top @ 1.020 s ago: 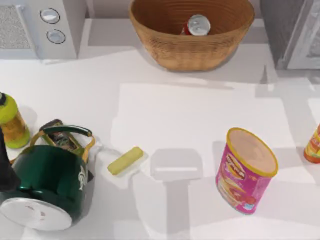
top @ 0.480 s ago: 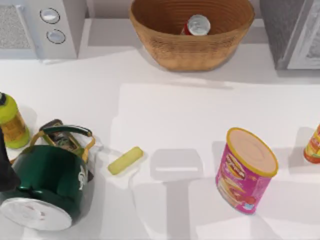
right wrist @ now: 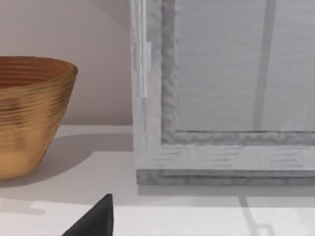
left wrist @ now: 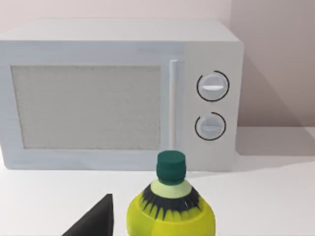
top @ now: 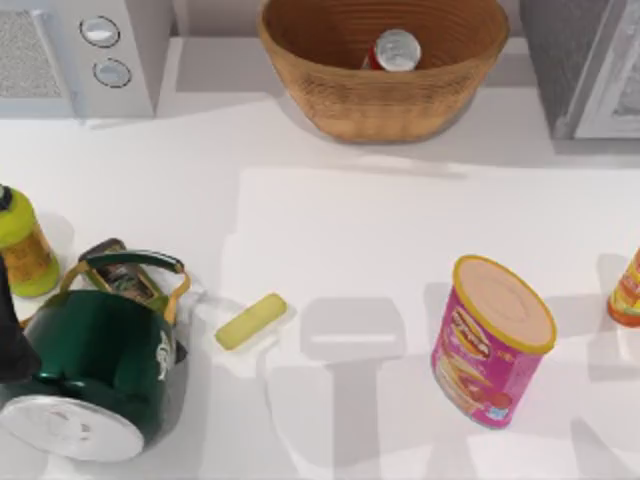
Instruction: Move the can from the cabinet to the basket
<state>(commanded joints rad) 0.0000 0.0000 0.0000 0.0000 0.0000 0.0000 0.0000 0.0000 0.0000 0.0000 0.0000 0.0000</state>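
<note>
The can (top: 396, 50), red with a shiny silver top, lies inside the basket (top: 340, 100), a big round wicker bowl at the table's back middle. The basket (right wrist: 29, 113) also appears in the right wrist view beside the cabinet (right wrist: 221, 98). The cabinet (top: 580, 60), dark grey with a pale framed door, stands at the back right with the door shut. A dark part of my left arm (top: 10, 335) sits at the left edge beside the kettle. A dark piece of my left gripper (left wrist: 93, 223) shows in the left wrist view, and a dark piece of my right gripper (right wrist: 93, 221) in the right wrist view, facing the cabinet.
A white microwave (top: 80, 55) stands back left. A green kettle (top: 95, 365) and a yellow-green bottle (top: 22, 245) occupy the front left. A yellow bar (top: 250, 321) lies near the middle, a tall pink canister (top: 490, 345) front right, an orange bottle (top: 627, 290) at the right edge.
Arm shadows on the table's right side have slid from beside the cabinet toward the near edge. The can stays in the basket and nothing else has moved.
</note>
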